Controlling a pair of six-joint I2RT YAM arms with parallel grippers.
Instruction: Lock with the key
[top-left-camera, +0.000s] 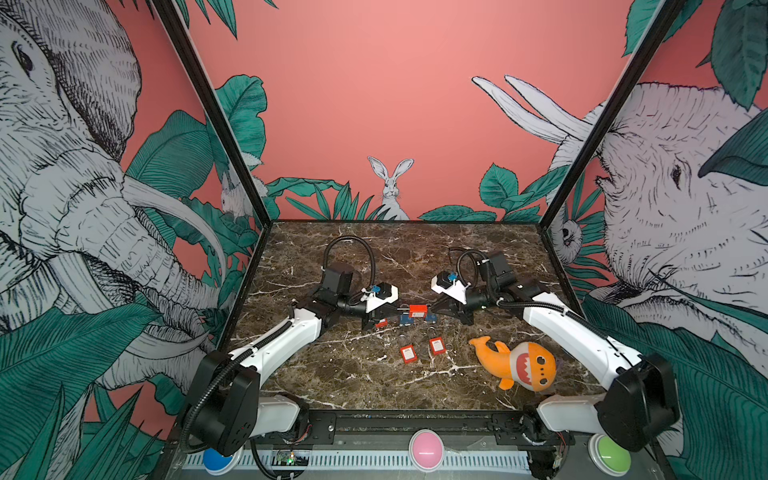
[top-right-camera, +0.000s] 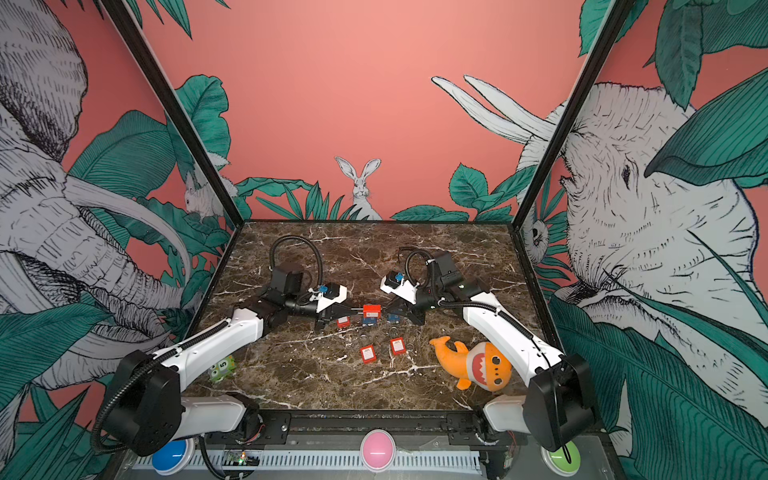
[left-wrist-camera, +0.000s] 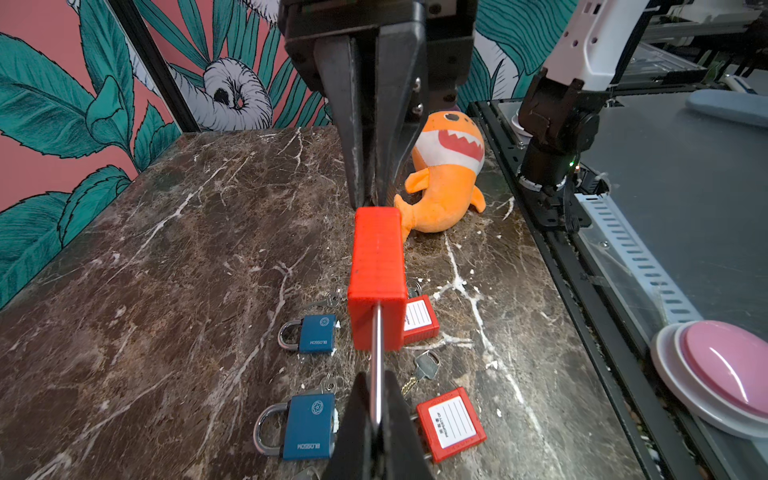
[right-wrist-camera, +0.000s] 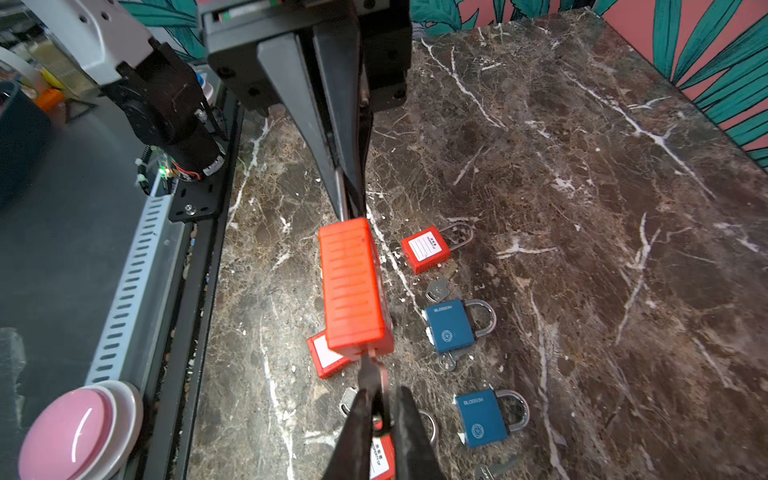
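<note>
Top views both show a red padlock (top-left-camera: 417, 310) held in the air over the middle of the marble table (top-left-camera: 332, 374), between the left gripper (top-left-camera: 401, 309) and the right gripper (top-left-camera: 432, 309), which meet it from opposite sides. 2 other red padlocks (top-left-camera: 408, 354) lie nearer the front edge, with an orange plush shark (top-left-camera: 515, 361) to their right.

Left wrist view: the left gripper (left-wrist-camera: 376, 411) is pressed together on the padlock's metal shackle (left-wrist-camera: 377, 353), and 2 blue padlocks (left-wrist-camera: 316, 332) lie on the table beneath.

Right wrist view: the right gripper (right-wrist-camera: 380, 401) is clamped on the head of a key (right-wrist-camera: 372, 376) whose blade sits in the bottom of the red padlock (right-wrist-camera: 353, 286); the left gripper (right-wrist-camera: 345, 208) holds the shackle at the far end.
</note>
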